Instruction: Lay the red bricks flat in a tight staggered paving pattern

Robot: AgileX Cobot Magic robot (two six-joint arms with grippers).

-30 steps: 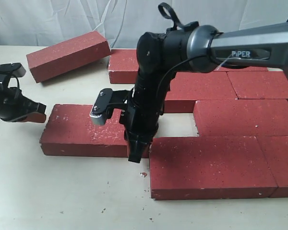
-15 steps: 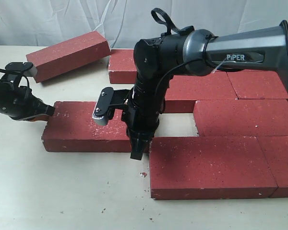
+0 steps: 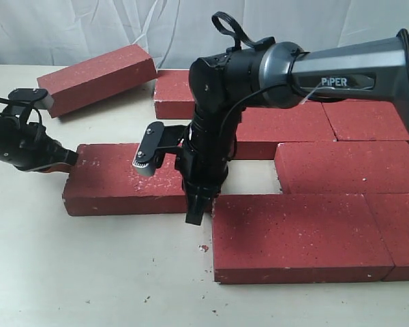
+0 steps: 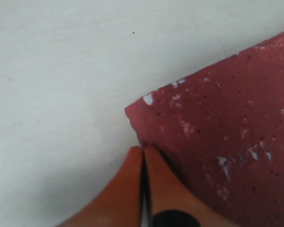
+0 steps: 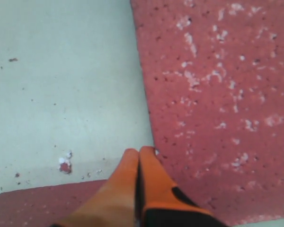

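Note:
Several red bricks lie flat on the table. One loose brick [image 3: 119, 180] [image 4: 222, 142] [image 5: 217, 90] sits left of the laid group. My left gripper [image 3: 68, 158] [image 4: 143, 150] is shut, holds nothing, and its orange tips press against that brick's left end near a chipped corner. My right gripper [image 3: 195, 216] [image 5: 139, 151] points straight down, shut and holding nothing. Its tips stand at the loose brick's front right corner, beside the big front brick [image 3: 300, 235] [image 5: 33, 208].
One brick [image 3: 95, 78] leans tilted at the back left, resting on a back-row brick [image 3: 174, 92]. More bricks form rows at the right [image 3: 347, 167] [image 3: 368, 119]. A small red chip [image 3: 203, 248] [image 5: 65, 165] lies on the table. A white curtain hangs behind.
My left gripper moved right until it met the loose brick's left end, and the brick slid slightly right. My right gripper shifted a little along the brick's front corner.

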